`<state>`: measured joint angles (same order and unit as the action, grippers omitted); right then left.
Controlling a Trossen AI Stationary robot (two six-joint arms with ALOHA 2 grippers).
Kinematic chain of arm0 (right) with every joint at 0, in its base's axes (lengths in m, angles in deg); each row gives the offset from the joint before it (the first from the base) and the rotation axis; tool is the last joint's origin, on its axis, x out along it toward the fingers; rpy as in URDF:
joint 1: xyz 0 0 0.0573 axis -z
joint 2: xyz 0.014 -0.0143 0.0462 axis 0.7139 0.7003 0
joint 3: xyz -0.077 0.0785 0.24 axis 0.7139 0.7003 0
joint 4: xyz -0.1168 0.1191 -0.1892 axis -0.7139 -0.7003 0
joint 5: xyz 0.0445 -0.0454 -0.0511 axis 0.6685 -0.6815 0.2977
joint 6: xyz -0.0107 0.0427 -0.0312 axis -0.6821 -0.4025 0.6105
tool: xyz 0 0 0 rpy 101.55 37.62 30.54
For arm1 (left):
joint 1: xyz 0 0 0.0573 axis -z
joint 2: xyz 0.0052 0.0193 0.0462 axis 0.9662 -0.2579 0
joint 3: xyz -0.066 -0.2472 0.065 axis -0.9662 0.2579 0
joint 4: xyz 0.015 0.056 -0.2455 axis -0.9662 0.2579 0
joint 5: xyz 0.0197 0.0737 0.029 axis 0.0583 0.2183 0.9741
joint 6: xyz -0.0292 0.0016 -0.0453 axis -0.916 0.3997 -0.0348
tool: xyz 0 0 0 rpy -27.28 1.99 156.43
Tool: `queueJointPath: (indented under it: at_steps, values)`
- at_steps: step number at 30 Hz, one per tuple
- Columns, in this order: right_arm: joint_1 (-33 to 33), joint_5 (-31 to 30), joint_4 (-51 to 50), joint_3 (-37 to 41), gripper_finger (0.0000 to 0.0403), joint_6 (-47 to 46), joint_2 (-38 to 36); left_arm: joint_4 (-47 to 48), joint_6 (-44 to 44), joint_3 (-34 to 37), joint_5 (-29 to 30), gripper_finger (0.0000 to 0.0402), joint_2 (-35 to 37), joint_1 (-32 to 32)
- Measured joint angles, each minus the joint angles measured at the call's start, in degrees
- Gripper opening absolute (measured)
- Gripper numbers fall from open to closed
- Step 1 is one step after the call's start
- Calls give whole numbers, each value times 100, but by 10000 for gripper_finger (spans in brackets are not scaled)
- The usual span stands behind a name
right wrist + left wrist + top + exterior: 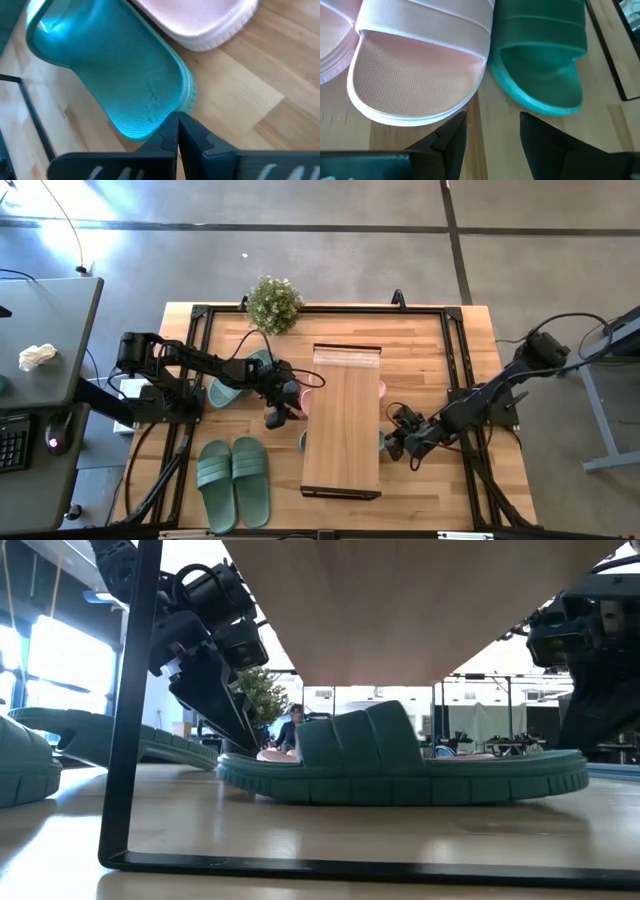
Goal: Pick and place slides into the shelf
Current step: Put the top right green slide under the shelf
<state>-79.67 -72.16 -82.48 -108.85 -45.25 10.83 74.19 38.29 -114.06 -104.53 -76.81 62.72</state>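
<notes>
Two grippers flanked the shelf mid-table: the left gripper hovered with fingers parted and empty before a pink slide and a green slide lying under the shelf, while the right gripper, clenched on nothing, sat at that green slide's heel.

Left arm reaches in from the frame's left edge toward centre, left gripper angled down, fingers parted. Right arm stretches from the right edge, right gripper low, fingers pressed together.
</notes>
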Motion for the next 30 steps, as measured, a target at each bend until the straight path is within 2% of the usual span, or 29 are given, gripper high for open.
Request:
queueJointPath:
  at_steps: [13,18,30]
  values:
    - [270,259,299,-7,0,438,0,-5,9,0,-23,165,0,15]
    - [199,-96,204,-7,0,433,-15,-9,49,0,-40,165,0,15]
    - [-761,-406,194,-7,0,487,-13,-13,52,0,-63,165,0,13]
